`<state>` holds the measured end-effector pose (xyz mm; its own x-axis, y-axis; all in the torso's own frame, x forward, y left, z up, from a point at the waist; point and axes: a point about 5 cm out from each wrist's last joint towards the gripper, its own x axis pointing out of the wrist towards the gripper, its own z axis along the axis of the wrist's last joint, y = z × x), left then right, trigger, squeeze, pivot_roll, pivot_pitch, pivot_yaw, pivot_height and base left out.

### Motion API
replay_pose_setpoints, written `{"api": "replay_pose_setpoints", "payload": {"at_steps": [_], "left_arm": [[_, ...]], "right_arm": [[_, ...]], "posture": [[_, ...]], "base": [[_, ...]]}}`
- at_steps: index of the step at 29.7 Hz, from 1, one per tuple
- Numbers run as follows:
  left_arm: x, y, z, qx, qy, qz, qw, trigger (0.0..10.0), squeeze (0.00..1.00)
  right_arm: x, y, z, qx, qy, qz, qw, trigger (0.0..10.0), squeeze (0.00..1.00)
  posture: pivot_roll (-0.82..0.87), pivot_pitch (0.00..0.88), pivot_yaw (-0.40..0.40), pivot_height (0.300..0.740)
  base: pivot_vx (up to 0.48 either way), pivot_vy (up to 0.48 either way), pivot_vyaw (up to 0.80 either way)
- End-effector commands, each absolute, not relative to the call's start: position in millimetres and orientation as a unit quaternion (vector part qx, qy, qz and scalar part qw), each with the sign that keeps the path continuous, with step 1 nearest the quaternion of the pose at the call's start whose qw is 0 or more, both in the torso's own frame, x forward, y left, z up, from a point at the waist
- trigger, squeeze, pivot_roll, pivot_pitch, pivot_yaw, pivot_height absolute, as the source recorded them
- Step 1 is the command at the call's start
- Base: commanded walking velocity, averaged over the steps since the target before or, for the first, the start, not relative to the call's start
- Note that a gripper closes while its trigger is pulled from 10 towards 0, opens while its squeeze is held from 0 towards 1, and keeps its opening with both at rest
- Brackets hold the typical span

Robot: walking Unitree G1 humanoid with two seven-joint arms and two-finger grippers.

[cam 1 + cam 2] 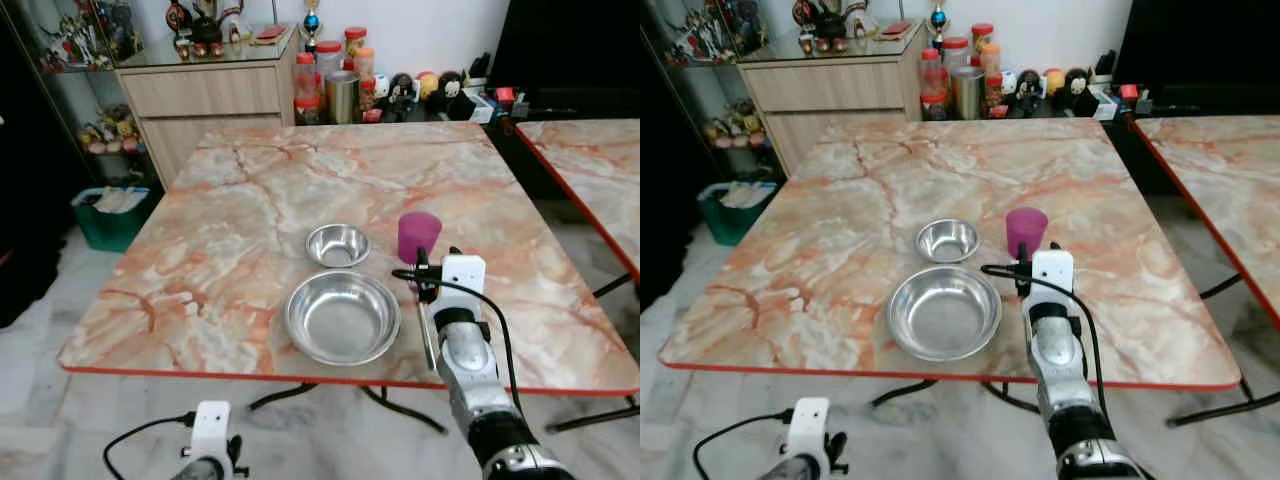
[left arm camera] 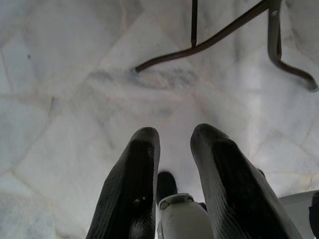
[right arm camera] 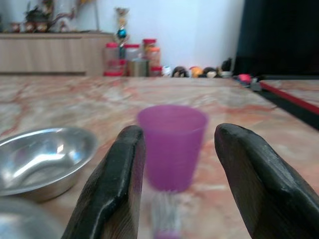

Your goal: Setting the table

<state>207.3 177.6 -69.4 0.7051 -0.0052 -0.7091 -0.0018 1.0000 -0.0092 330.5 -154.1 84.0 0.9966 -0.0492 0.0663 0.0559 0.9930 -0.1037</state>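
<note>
Purple cup (image 3: pixel 172 145) upright; right gripper (image 3: pixel 177 186) fingers apart, flanking, seemingly short of it.

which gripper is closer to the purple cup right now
Right. The right gripper sits open just short of the purple cup, fingers either side of it. The left gripper hangs below the table edge, over the floor.

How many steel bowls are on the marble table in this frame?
2. The small steel bowl sits near the table's middle, left of the purple cup. The large steel bowl sits just in front of it, near the table's front edge.
</note>
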Motion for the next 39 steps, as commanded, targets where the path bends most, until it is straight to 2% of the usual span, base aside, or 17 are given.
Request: {"api": "replay_pose_setpoints", "payload": {"at_steps": [1,7,16,17,21,22,23,39], "left_arm": [[205,182,-71,-0.005,0.388,0.007,0.922,10.0,0.00],[205,181,-70,-0.004,0.388,0.003,0.922,10.0,0.00],[206,179,-70,-0.003,0.389,-0.002,0.921,10.0,0.00],[206,179,-70,-0.002,0.389,-0.004,0.921,10.0,0.00],[206,178,-70,-0.002,0.389,-0.006,0.921,10.0,0.00],[206,178,-70,-0.002,0.389,-0.006,0.921,10.0,0.00],[206,178,-71,-0.002,0.390,-0.007,0.921,10.0,0.00],[207,177,-70,0.000,0.390,-0.011,0.921,10.0,0.00]], "right_arm": [[326,-153,80,-0.054,-0.025,-0.026,0.998,10.0,0.00],[320,-168,73,-0.058,-0.011,-0.047,0.997,10.0,0.00],[332,-187,84,-0.066,-0.001,-0.063,0.996,10.0,0.00],[334,-188,84,-0.069,0.004,-0.057,0.996,10.0,1.00],[338,-189,82,-0.077,0.027,-0.049,0.995,10.0,1.00],[338,-188,82,-0.076,0.031,-0.044,0.996,10.0,0.83],[340,-186,82,-0.075,0.034,-0.037,0.996,10.0,0.00],[345,-169,74,-0.076,0.078,-0.019,0.994,10.0,0.00]], "posture": [[-0.02,0.000,0.035,0.740],[-0.03,0.000,0.041,0.740],[-0.02,0.000,0.044,0.740],[-0.02,0.000,0.045,0.740],[-0.02,0.000,0.044,0.740],[-0.02,0.000,0.044,0.740],[-0.02,0.000,0.045,0.740],[-0.01,0.000,0.041,0.740]], "base": [[0.000,0.000,0.00],[0.000,0.000,0.00],[0.000,0.000,0.00],[0.000,0.000,0.00],[0.000,0.000,0.00],[0.000,0.000,0.00],[0.000,0.000,0.00],[0.000,0.000,0.00]]}}
